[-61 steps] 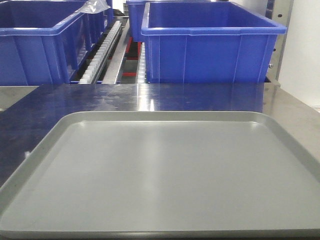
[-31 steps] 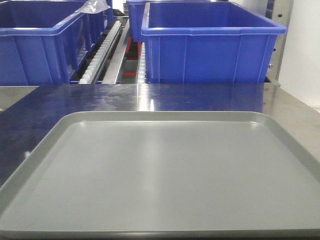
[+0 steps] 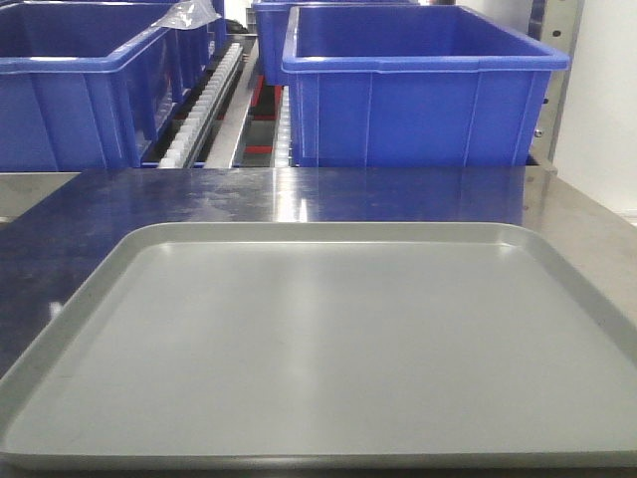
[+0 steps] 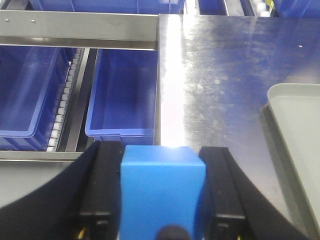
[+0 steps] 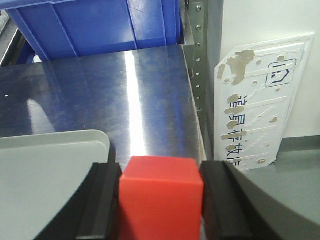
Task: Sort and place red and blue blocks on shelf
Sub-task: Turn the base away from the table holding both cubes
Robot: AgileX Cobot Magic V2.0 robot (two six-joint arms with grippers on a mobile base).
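Grey tray (image 3: 318,231) floor bare, blue bins (image 3: 418,110) at 12 o'clock with insides hidden, front view nearly unchanged from a second ago; left gripper (image 4: 162,155) clamps blue block (image 4: 162,192) at 6 o'clock over steel table (image 4: 225,75), right gripper (image 5: 161,167) clamps red block (image 5: 161,197), each cube touching both fingers.

- On the grey tray (image 3: 318,349), the rim nearest the left gripper (image 4: 162,167) and right gripper (image 5: 160,175) sat a little higher in the front view.
- Its corner on the left gripper's side showed more.
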